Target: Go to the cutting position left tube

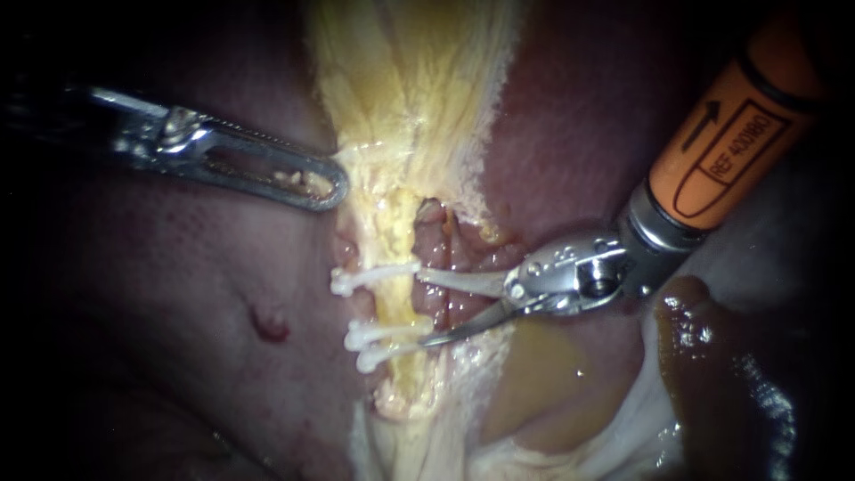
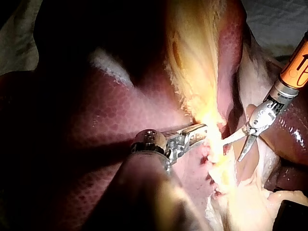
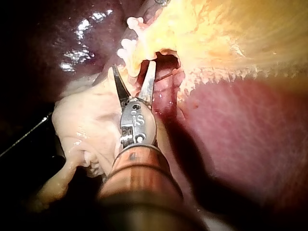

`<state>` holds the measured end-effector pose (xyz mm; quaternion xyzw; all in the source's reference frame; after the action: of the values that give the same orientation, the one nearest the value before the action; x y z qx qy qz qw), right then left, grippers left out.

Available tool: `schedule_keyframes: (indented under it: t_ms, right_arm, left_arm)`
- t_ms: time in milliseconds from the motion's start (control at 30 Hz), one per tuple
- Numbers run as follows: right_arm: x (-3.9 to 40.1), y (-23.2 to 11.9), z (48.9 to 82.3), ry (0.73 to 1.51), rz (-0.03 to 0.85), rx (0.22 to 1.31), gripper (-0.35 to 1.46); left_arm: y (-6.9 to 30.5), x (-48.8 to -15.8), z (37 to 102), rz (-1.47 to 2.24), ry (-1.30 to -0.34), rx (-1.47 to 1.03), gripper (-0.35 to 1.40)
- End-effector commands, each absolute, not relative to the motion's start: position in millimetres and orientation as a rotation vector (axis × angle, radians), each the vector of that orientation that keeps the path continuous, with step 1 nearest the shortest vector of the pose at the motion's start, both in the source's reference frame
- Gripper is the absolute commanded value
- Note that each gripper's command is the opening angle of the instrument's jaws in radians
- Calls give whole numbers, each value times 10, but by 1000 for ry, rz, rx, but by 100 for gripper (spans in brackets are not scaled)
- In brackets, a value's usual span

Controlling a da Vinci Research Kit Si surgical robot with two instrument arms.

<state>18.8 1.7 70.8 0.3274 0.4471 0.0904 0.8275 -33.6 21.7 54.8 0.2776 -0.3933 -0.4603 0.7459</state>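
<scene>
At 6 o'clock from centre, left tube [image 1: 396, 307]: yellow, three clips [image 1: 374, 278] across it.
Right instrument [image 1: 421, 309]: claw apart, entering from 3 o'clock, bracketing the gap between upper clip and lower pair.
Progress: nearly in position; judged remaining, a short advance across the tube.

Our left instrument [image 1: 331, 185] is bare silver steel, long and slotted, with a pivot screw. Our right instrument [image 1: 420, 307] wears an orange sleeve printed with a black arrow, and a riveted silver wrist.
</scene>
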Motion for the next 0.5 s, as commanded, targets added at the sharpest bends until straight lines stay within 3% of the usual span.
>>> schedule_keyframes:
  t_ms: [33,500]
  right_arm:
    - [187,19,711,949,191,695,144]
    - [190,18,729,947,186,705,144]
  left_arm:
    - [218,-336,548,-1007,-861,607,-35]
    - [217,-336,548,-1008,-861,606,-35]
